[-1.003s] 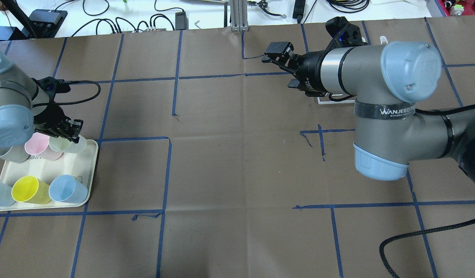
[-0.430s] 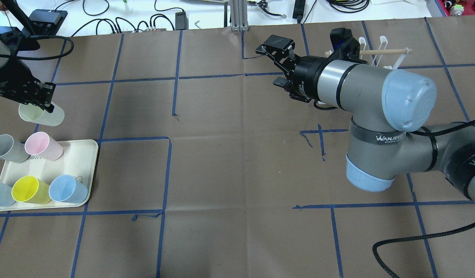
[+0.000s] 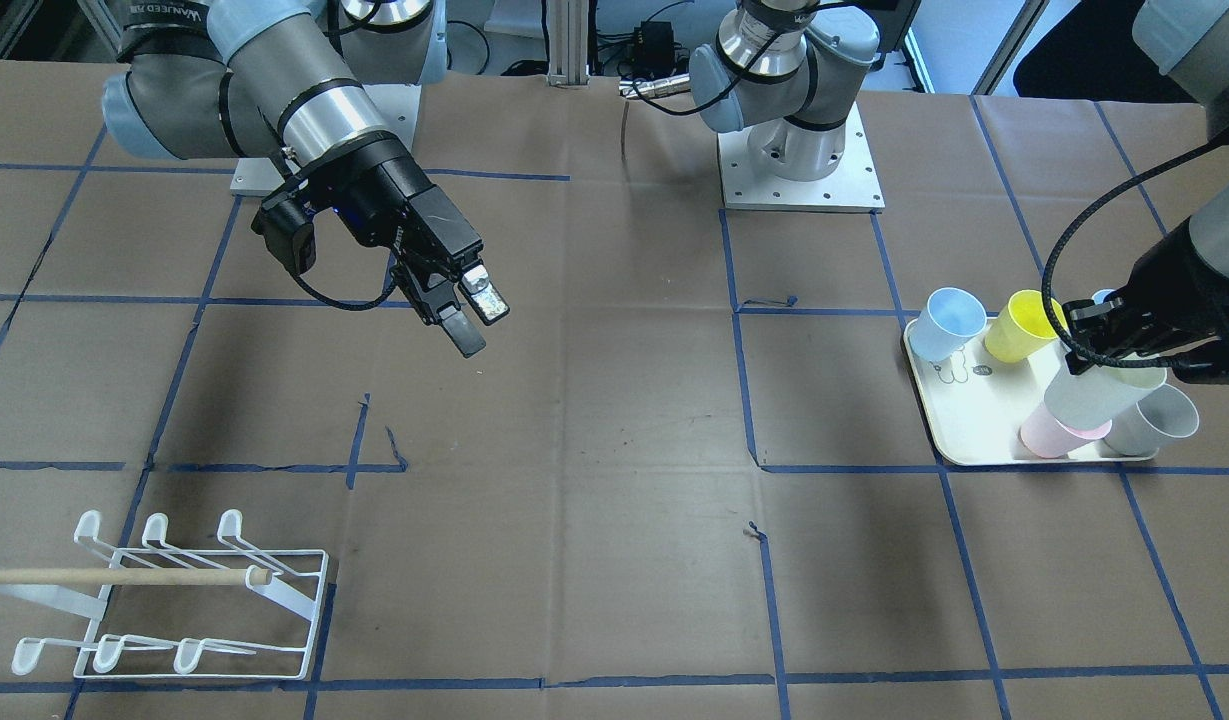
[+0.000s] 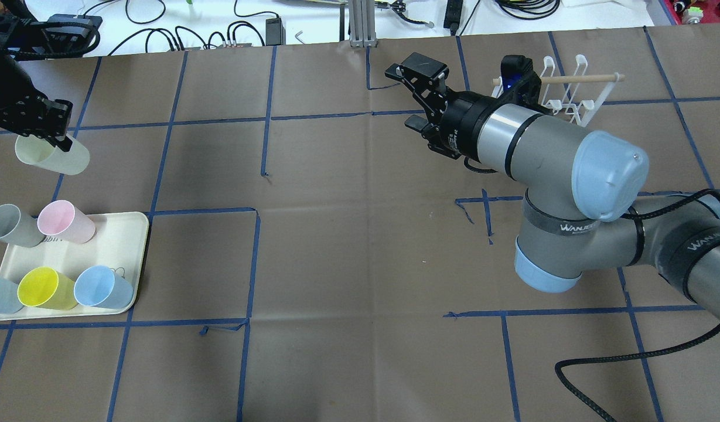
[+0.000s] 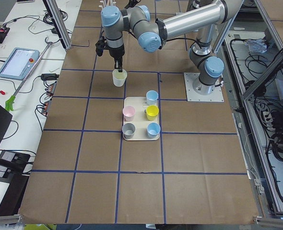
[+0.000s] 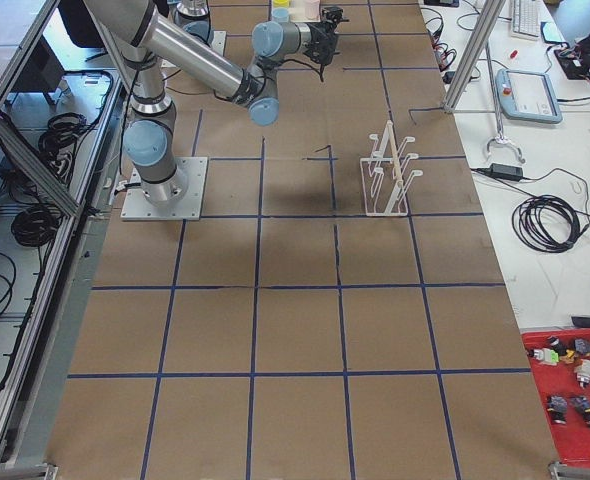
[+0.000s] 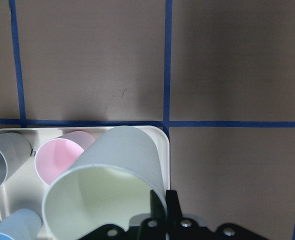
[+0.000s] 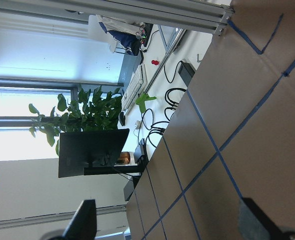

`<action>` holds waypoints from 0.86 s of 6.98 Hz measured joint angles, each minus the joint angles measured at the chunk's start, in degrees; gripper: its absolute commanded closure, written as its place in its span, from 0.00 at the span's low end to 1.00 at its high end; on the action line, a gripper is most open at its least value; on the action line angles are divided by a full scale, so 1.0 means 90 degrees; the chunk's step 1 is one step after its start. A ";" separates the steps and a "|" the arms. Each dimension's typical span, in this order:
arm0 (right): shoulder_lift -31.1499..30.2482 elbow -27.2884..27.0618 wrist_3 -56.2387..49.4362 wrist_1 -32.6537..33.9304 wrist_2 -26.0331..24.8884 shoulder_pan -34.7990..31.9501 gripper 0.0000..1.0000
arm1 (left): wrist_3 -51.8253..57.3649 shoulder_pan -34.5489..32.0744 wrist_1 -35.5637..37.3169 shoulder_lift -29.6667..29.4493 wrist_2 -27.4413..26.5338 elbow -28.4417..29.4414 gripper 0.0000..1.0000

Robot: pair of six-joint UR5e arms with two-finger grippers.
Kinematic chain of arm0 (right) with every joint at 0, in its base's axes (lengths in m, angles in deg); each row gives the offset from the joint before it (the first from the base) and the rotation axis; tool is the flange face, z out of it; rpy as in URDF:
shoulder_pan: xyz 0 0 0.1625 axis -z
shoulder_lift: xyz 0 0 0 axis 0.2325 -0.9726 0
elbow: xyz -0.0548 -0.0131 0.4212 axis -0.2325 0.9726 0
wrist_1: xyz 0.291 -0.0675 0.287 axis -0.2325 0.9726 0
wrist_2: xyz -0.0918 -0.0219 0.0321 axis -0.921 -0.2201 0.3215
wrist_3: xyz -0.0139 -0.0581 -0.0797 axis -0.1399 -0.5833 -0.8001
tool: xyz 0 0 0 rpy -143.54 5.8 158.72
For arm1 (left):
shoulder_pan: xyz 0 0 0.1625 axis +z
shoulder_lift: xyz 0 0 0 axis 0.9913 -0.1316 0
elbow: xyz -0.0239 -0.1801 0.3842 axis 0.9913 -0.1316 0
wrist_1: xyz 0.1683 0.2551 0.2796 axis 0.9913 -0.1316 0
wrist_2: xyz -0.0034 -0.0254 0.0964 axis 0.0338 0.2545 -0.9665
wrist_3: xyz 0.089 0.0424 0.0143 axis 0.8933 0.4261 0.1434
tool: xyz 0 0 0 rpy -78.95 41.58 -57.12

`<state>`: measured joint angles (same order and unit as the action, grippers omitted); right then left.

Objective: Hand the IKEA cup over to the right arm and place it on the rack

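Noted: within the last second the pale yellow-green plastic cup [image 4: 52, 157] had lifted off the cream tray [image 4: 119, 234] to 10 o'clock overhead, its rim pinched by the left gripper [image 4: 62, 140]. The right gripper [image 4: 411, 94] gaped empty beside the white wire rack [image 4: 570, 94] at 1 o'clock. We judged handover next.

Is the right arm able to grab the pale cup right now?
Probably not yet. The cup hangs in the left tool, far across the table from the open right tool; nothing stands between them.

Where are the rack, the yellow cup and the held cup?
rack [image 3: 124, 576]: front-facing view, on its wooden dowel.
yellow cup [image 4: 43, 288]: overhead view, at its mouth.
held cup [image 4: 61, 161]: overhead view, on its side wall.
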<state>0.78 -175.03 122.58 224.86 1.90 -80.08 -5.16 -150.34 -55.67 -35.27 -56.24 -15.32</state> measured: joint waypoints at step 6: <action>0.0121 -0.0006 0.0363 0.0420 -0.0093 0.0000 0.00 | 0.0503 -0.0440 0.1809 0.0226 0.4840 -0.0576 1.00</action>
<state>1.87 -175.09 125.85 228.64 1.06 -80.07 -0.63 -154.30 -39.39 -33.24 -12.69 -20.50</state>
